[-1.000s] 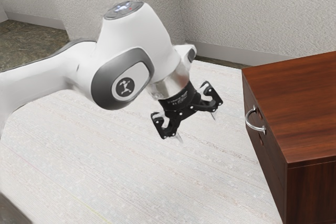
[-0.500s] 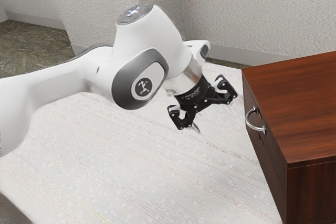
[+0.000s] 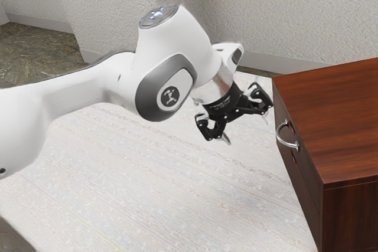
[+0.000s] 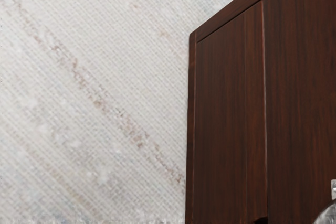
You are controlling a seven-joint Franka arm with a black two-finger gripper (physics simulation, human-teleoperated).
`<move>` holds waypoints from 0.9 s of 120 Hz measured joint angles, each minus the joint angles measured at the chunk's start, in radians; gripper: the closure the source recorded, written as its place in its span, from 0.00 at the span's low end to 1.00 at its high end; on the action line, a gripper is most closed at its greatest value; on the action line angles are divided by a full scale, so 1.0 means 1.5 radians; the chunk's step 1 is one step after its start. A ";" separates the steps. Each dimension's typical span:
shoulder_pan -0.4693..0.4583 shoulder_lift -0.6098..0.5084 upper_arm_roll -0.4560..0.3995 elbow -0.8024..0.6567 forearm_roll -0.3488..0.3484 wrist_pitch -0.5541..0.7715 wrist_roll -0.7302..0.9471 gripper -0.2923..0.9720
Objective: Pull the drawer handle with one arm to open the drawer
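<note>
The gripper (image 3: 245, 123) hangs with fingers spread wide, gripping nothing, just short of the drawer handle (image 3: 286, 134), which sits near the top edge of the cabinet (image 3: 333, 116) front. It has moved closer since earlier.

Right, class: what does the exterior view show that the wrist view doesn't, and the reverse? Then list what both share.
Exterior view: the white arm, its open fingers apart from the metal handle, the top of the cabinet, and the room's walls. Wrist view: a close look at the seams running along the cabinet's front. Both: the dark wooden cabinet and the pale surface beside it.
</note>
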 joint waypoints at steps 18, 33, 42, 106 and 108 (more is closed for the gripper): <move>-0.008 -0.007 0.000 -0.016 -0.001 0.013 0.006 0.23; -0.009 0.001 -0.001 -0.015 -0.005 0.024 0.011 0.23; -0.006 0.004 -0.006 -0.014 -0.007 0.031 0.013 0.23; -0.013 0.003 -0.024 -0.021 -0.015 0.053 0.021 0.24; -0.013 0.003 -0.024 -0.021 -0.015 0.054 0.021 0.24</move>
